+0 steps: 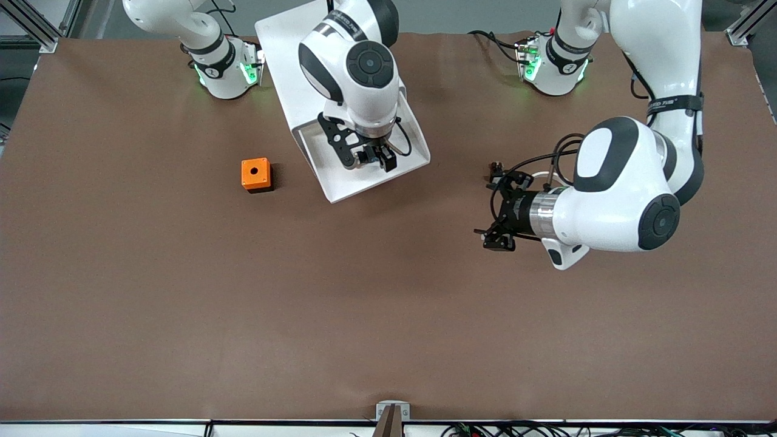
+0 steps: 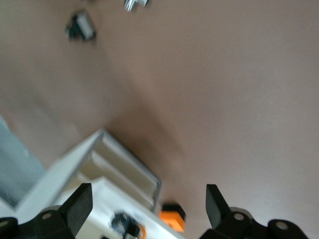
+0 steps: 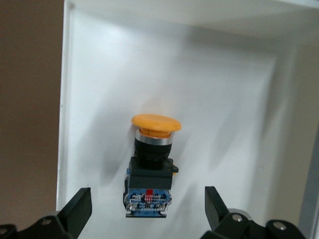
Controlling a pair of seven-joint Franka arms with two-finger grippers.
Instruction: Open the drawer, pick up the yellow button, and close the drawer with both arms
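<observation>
Hovering my right gripper [image 3: 144,211], jaws spread wide and empty, over the pulled-out drawer [image 3: 224,89]; button [image 3: 149,164] lies between them below. Descend centred, close across its black body. Left gripper [image 1: 499,209] waits over worktop [image 1: 182,315], open, empty.

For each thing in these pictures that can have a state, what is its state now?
drawer: pulled out, open.
button: lying on its side in the drawer, not gripped.
right gripper: open, over the drawer, above the button.
left gripper: open, holds nothing, over the bare table.
orange cube: on the table beside the drawer, hole facing up.
</observation>
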